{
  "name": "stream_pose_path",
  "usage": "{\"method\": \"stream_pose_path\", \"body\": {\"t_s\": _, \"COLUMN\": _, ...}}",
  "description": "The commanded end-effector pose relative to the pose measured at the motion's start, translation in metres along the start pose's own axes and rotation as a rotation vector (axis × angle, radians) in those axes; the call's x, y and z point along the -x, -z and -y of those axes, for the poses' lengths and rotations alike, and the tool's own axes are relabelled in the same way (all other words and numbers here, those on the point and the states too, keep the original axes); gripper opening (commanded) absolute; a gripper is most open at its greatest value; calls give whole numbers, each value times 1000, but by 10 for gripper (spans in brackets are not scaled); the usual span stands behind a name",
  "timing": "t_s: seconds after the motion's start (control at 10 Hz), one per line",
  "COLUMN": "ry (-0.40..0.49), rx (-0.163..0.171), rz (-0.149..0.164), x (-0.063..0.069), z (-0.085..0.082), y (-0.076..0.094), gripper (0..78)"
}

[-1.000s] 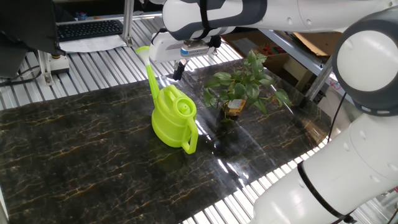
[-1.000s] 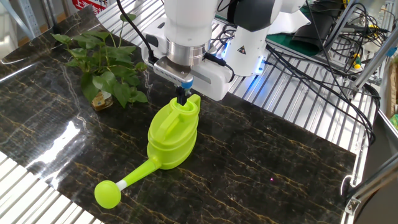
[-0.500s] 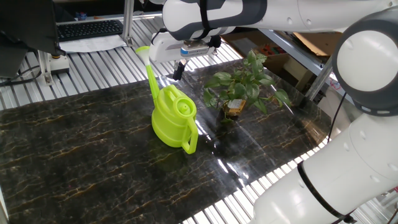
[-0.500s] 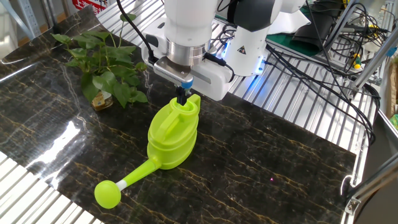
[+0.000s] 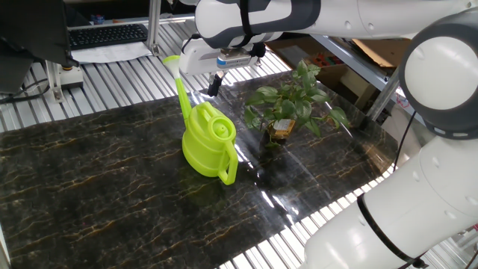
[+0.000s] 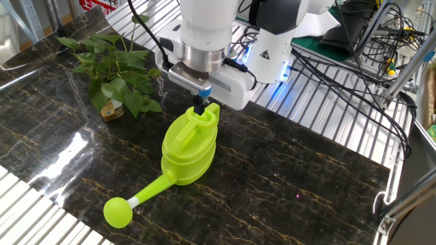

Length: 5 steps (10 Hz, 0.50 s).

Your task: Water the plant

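Hovering just above the watering can [image 6: 189,153], my pincer [image 6: 199,107] has its fingers close together; I cannot tell if they grip anything. On the dark marble surface [image 5: 89,172], the plant [image 5: 287,104] stands upright just beside the can.

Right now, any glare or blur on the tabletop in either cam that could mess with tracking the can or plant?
One fixed view: bright glare streaks on the glossy table right of the watering can, below the plant; both sharp. The other fixed view: a white glare patch beside the plant, can unaffected; the gripper looks crisp, no motion blur.
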State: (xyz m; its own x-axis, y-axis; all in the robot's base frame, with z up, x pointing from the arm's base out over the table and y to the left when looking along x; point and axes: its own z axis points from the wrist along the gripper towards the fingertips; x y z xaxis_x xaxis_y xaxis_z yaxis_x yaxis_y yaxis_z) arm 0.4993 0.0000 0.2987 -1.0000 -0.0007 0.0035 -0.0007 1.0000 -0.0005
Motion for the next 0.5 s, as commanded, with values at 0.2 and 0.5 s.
{"method": "stream_pose_path", "body": {"t_s": 0.2, "ry": 119, "rx": -118, "rz": -29, "x": 0, "z": 0, "y": 0, "gripper": 0}}
{"method": "stream_pose_path", "body": {"t_s": 0.5, "ry": 109, "rx": -124, "rz": -26, "x": 0, "z": 0, "y": 0, "gripper": 0}}
